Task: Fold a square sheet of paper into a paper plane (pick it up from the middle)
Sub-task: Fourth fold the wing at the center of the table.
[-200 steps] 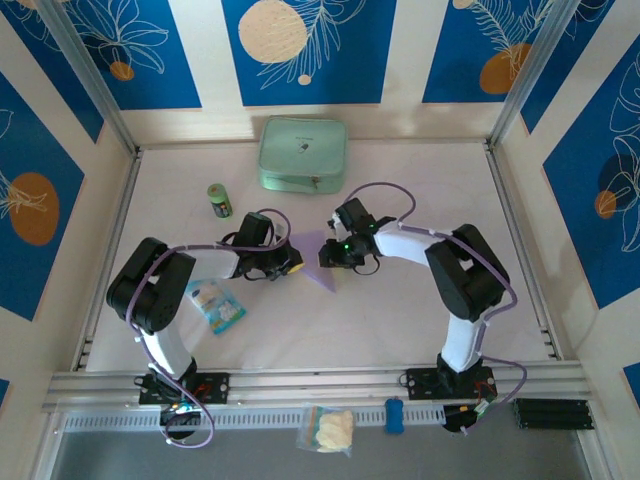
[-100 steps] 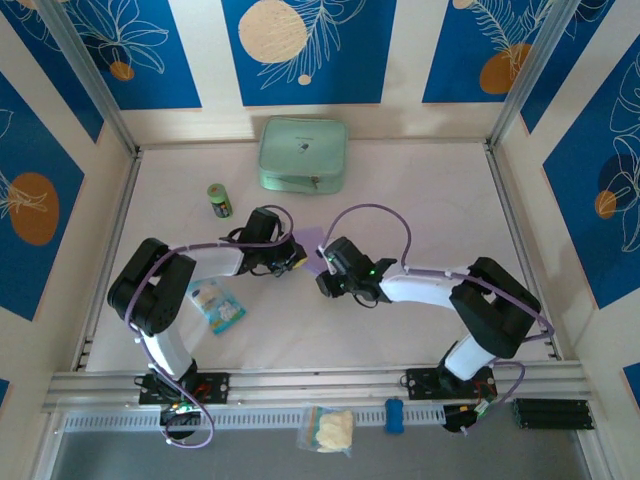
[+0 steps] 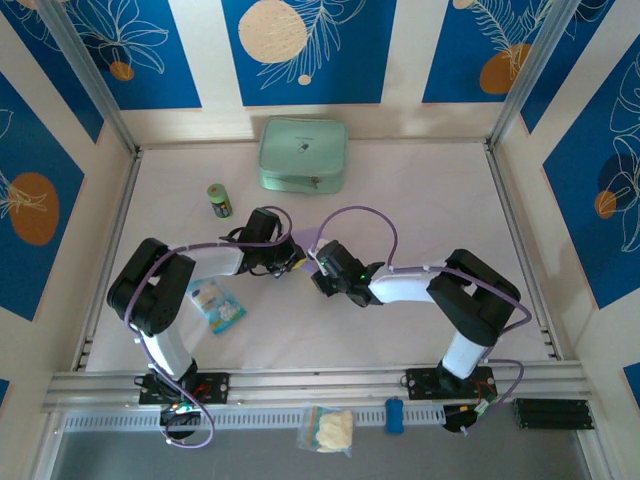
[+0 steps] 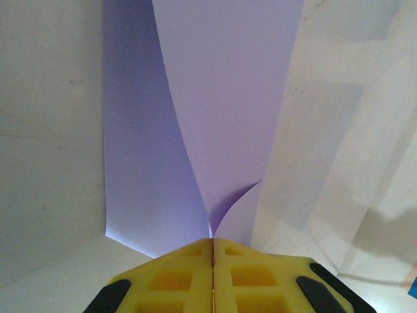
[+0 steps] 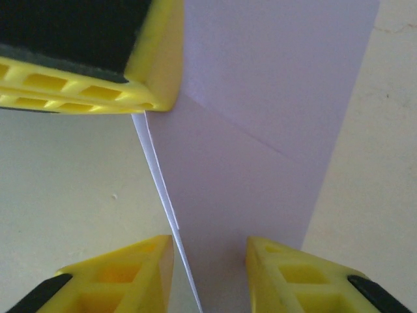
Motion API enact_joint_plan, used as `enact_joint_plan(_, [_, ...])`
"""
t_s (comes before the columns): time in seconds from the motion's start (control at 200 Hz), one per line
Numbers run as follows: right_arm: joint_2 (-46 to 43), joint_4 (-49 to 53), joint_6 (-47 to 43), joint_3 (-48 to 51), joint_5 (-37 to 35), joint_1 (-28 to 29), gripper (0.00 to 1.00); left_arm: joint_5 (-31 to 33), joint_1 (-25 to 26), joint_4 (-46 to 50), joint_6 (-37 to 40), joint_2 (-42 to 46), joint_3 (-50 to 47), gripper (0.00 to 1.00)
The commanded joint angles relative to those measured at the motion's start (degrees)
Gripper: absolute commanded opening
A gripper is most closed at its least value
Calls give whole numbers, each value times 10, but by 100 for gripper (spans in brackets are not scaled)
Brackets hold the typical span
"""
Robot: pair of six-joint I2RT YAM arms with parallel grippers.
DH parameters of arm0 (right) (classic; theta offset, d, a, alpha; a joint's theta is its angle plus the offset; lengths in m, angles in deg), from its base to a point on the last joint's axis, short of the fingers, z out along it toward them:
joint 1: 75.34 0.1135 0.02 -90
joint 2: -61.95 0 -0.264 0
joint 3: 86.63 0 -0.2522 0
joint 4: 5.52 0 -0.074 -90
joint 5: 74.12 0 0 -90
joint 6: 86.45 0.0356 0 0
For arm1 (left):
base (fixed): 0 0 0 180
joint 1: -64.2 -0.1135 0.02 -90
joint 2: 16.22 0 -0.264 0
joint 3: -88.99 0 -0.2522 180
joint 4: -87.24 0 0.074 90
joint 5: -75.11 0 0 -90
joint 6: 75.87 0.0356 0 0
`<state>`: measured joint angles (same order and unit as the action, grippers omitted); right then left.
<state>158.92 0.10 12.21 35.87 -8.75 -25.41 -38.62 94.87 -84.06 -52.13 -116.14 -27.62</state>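
- The left gripper (image 3: 288,260) sits near the middle of the table (image 3: 420,200), pointing toward the right arm.
- In the left wrist view, the left gripper (image 4: 212,242) has its yellow jaws pressed fully together, pinching the sheet of paper (image 4: 221,98) at its near edge.
- From that pinch point the lavender sheet runs away from the camera in two overlapping layers that curve apart.
- The right gripper (image 3: 318,272) faces the left gripper from just beside it, and the sheet of paper (image 3: 308,241) shows as a small lavender patch between and just behind the two.
- In the right wrist view, the right gripper (image 5: 210,257) has its jaws apart. The sheet of paper (image 5: 260,150) passes through the gap, with one thin pale edge running between the fingertips. It is not clamped.
- A diagonal crease crosses the sheet in the right wrist view.
- A yellow finger (image 5: 156,65) of the left gripper touches the sheet at the upper left of that view.
- A mint-green pouch (image 3: 303,154) lies at the far edge of the table, well apart from the grippers.
- A small green can (image 3: 219,200) stands to the far left of the left gripper.
- A blue-and-white snack packet (image 3: 218,306) lies beside the left arm.
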Motion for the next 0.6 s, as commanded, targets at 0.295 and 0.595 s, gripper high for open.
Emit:
enact_joint_plan(0.295, [11, -34, -30, 8, -28, 4, 28, 5, 5, 18, -12, 17, 18, 10])
enact_joint_plan(0.595, [11, -36, -27, 15, -18, 1, 18, 11, 4, 30, -6, 23, 17, 18])
